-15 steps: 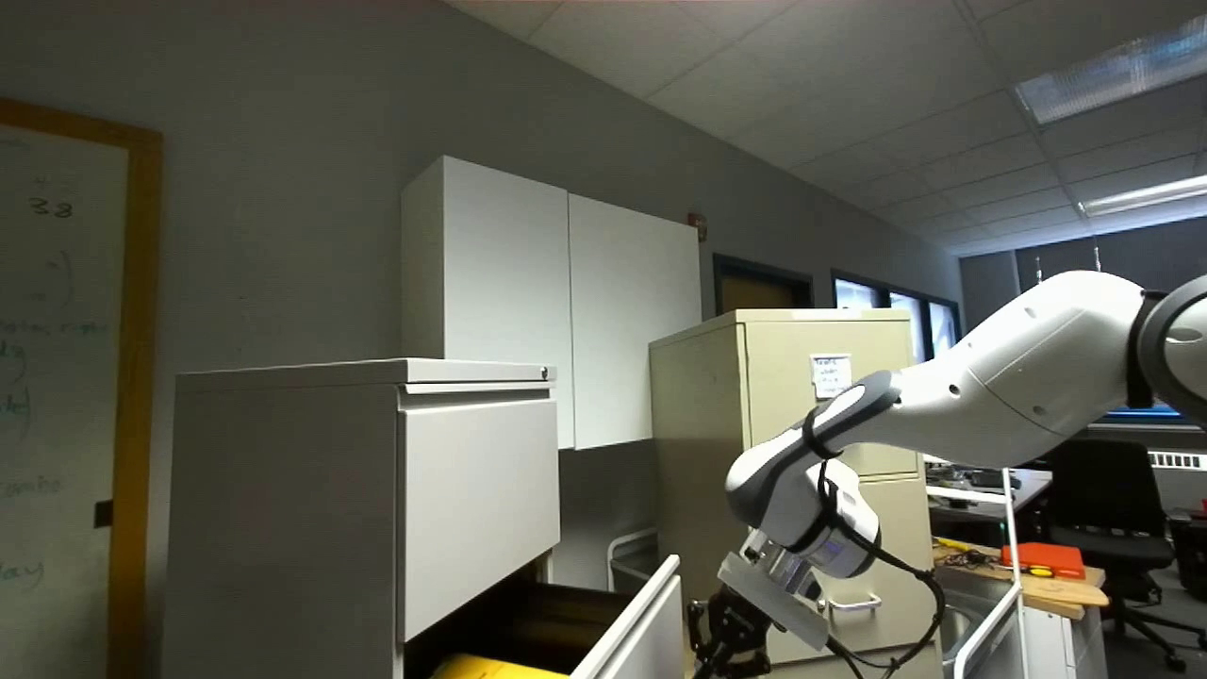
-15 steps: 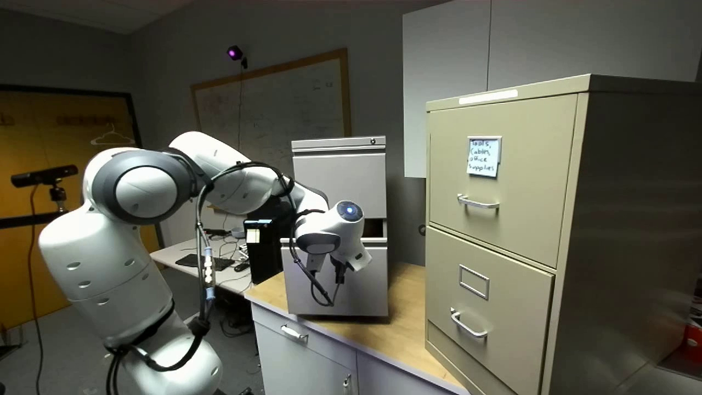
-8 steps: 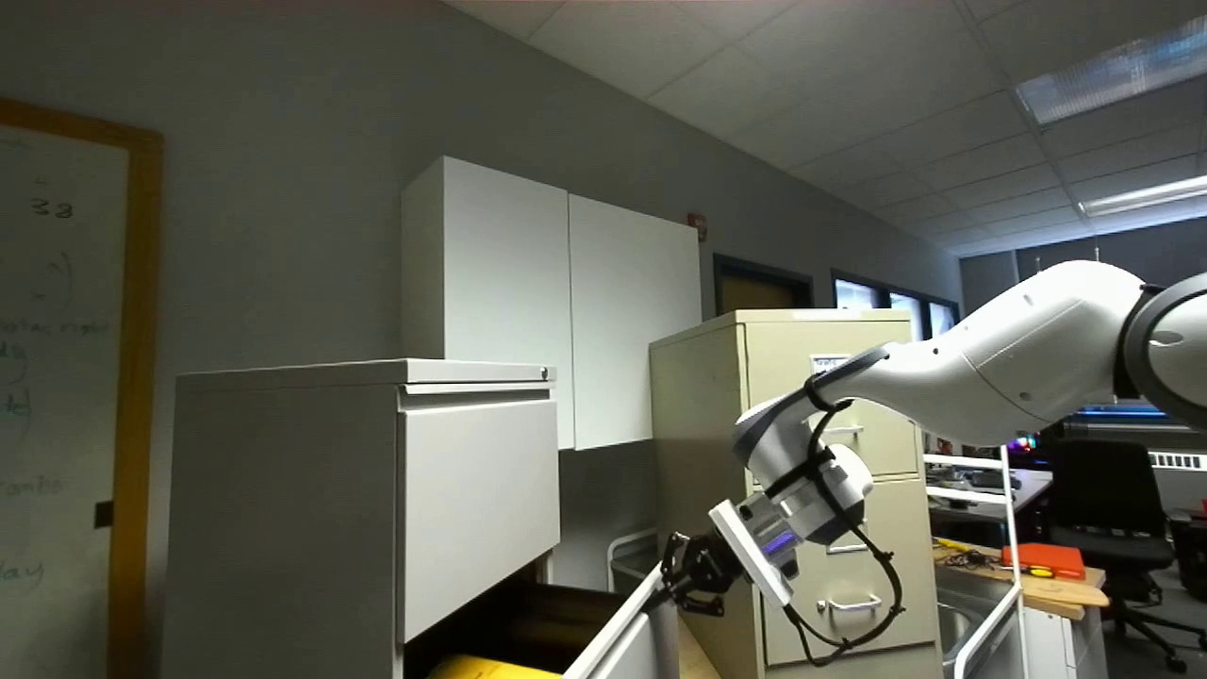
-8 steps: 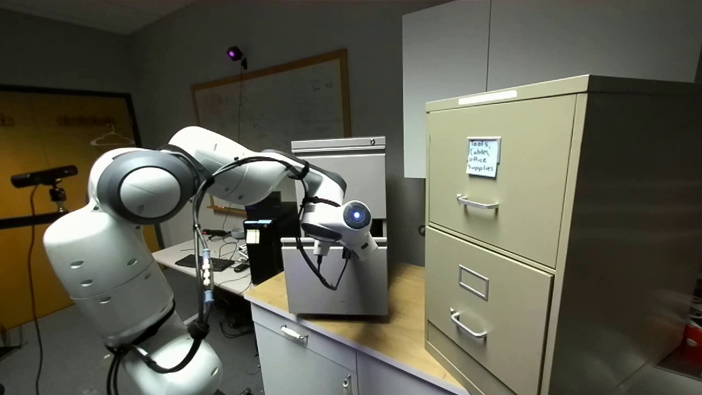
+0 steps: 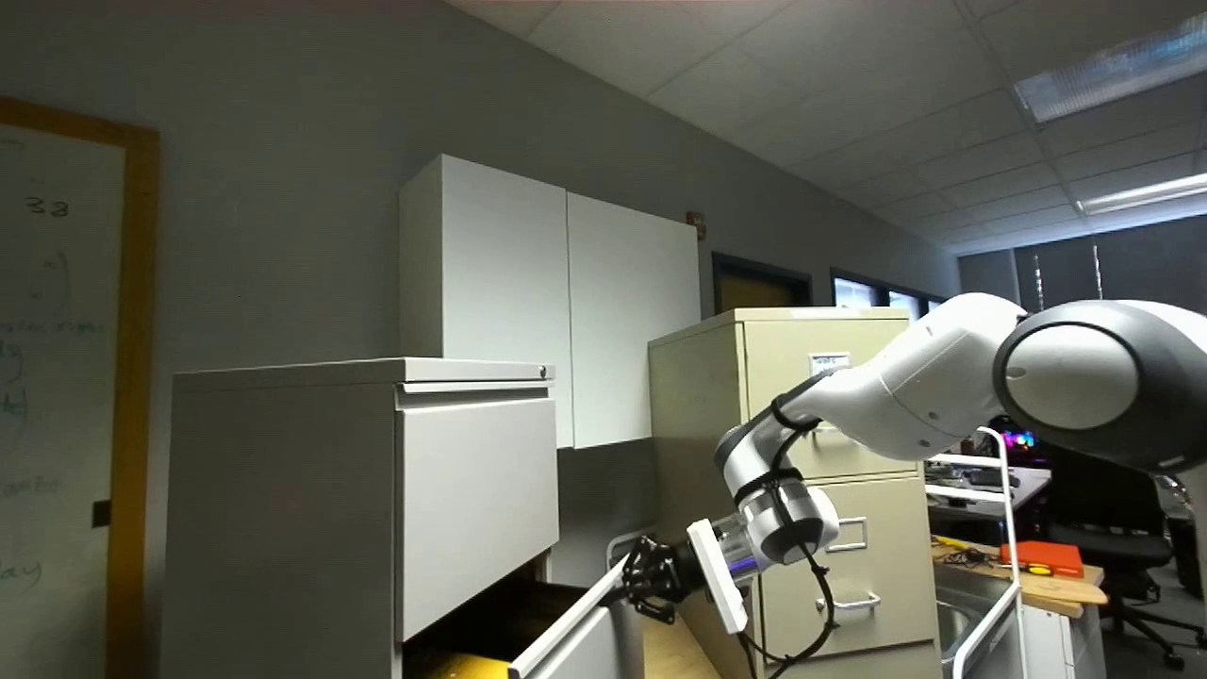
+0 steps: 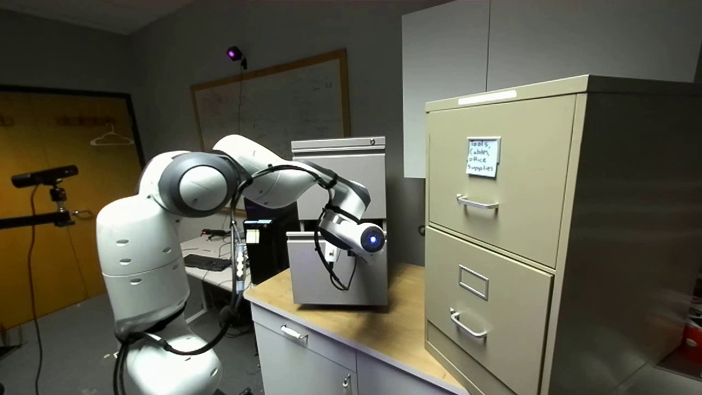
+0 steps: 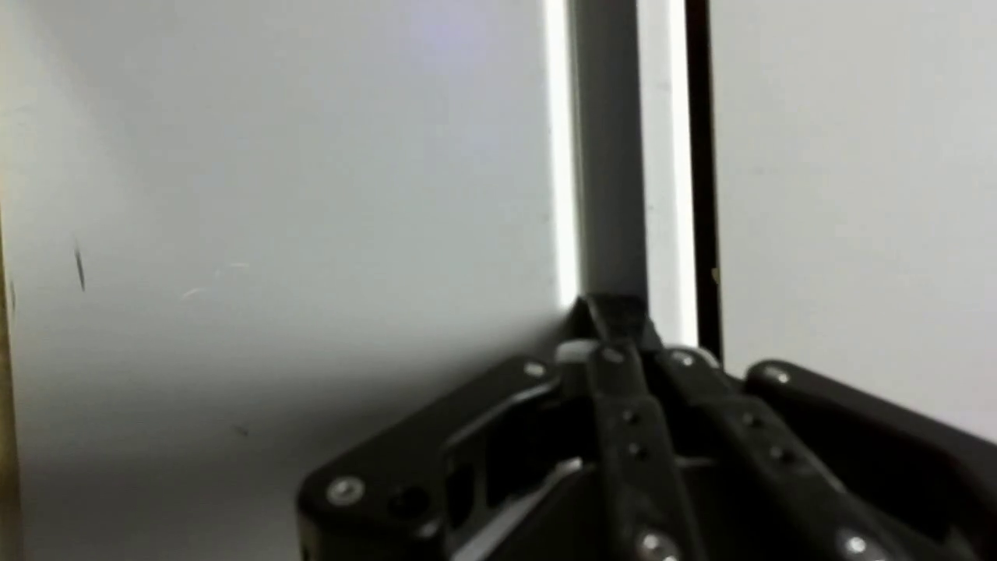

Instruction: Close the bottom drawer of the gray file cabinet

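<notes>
The gray file cabinet [image 5: 283, 509] shows in both exterior views [image 6: 359, 164]. Its bottom drawer [image 5: 599, 646] is partly pulled out, with yellow visible inside. The drawer's flat front also shows in an exterior view [image 6: 312, 274] and fills the left of the wrist view [image 7: 273, 195]. My gripper [image 5: 618, 594] is at the drawer front's upper edge. In the wrist view its fingertips [image 7: 619, 319] are together in the dark groove along that edge, with nothing between them. The arm hides the gripper in an exterior view.
The tan cabinet [image 6: 493, 236] with handles stands beside the gray cabinet. Both rest on a wooden counter [image 6: 408, 307]. White cupboards [image 5: 632, 321] hang on the wall. A desk with a keyboard [image 6: 207, 262] is behind the arm.
My gripper has risen from beside the drawer to its front's upper edge and moved toward the cabinet. The bottom drawer has slid partway inward. The arm reaches farther forward.
</notes>
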Robot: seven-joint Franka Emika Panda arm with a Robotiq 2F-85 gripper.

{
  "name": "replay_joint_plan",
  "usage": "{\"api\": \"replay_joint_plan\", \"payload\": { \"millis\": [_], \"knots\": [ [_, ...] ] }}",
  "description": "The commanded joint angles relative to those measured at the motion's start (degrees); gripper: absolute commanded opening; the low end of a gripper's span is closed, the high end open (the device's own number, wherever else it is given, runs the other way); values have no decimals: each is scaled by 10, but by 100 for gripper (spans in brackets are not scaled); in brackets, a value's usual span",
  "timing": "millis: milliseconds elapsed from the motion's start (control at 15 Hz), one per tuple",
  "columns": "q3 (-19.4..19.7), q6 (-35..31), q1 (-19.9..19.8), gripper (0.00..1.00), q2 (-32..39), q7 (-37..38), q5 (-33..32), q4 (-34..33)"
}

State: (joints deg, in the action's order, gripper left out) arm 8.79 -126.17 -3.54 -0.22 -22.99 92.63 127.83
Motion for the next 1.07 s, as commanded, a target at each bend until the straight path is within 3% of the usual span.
{"api": "replay_joint_plan", "payload": {
  "millis": [0,600,1000],
  "knots": [
    [-26,48,4,3,78,3,32,-109],
    [-59,53,21,3,208,58,-31,-297],
    [-69,57,24,3,255,104,-93,-380]
  ]
}}
